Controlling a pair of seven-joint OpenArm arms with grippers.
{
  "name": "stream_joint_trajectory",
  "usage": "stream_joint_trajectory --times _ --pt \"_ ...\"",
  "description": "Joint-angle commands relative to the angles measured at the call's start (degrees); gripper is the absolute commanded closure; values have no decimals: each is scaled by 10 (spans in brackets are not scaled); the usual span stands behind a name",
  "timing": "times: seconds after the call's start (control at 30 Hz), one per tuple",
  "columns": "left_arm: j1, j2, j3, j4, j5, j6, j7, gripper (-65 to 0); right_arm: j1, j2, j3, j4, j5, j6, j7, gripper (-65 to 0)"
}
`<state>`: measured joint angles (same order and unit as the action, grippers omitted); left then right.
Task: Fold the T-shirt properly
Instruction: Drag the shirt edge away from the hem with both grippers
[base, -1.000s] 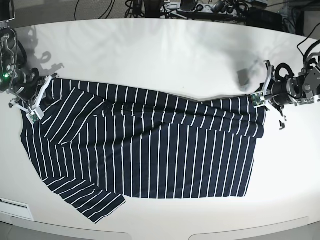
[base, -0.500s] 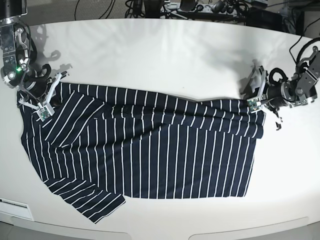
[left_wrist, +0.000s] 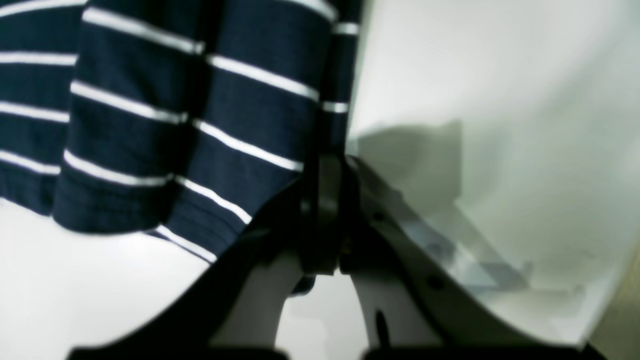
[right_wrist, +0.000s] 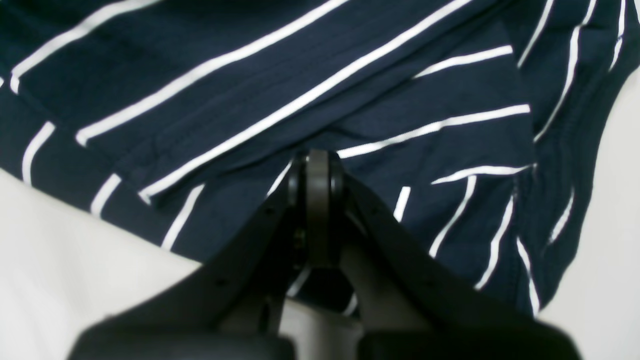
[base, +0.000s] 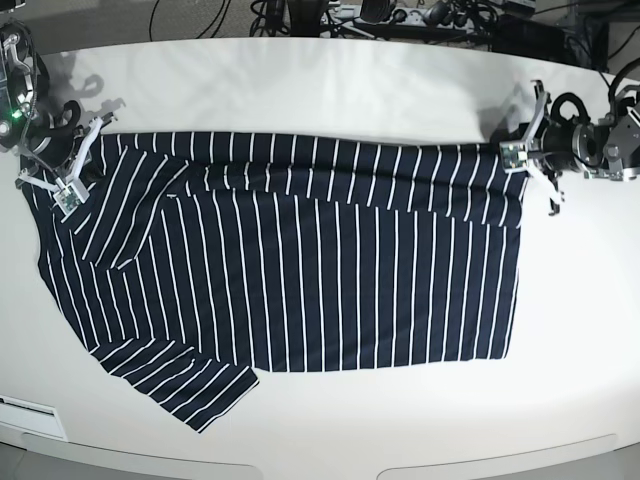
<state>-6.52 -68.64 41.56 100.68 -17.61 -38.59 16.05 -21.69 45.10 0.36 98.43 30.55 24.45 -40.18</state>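
The T-shirt (base: 290, 270) lies spread across the white table (base: 330, 90), no readable writing on it. The left gripper (base: 522, 158) and right gripper (base: 68, 195) each pinch its upper edge, jaws closed.

I count one T-shirt (base: 290, 270) on my screens, navy with thin white stripes, the only garment on the one white table (base: 330, 90). I have two grippers in sight: the left gripper (base: 522, 158) at the base view's right side and the right gripper (base: 62, 190) at its left side. Each wrist view gives me one pair of jaws, pressed together. Behind the table's far edge runs a tangle of dark cables (base: 400, 15) too jumbled to count.
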Motion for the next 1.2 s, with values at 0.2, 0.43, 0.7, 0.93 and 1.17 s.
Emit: stream_joint_trajectory --times 0.2,0.43,0.7,0.93,1.17 --pt "46 -60 -3 43 6 10 7 0 -77 14 38 62 -5 -5 -26 0" --pt "77 -89 -3 85 6 11 8 0 -149 14 107 92 -3 1 -31 0" --pt "123 -108 -3 134 6 17 39 0 -207 14 143 96 -3 20 -37 0" --pt "127 -125 -3 140 6 17 40 0 -205 15 143 96 -5 43 -50 0" --pt "125 -137 -4 176 9 19 55 0 -205 15 143 96 -5 41 -51 0"
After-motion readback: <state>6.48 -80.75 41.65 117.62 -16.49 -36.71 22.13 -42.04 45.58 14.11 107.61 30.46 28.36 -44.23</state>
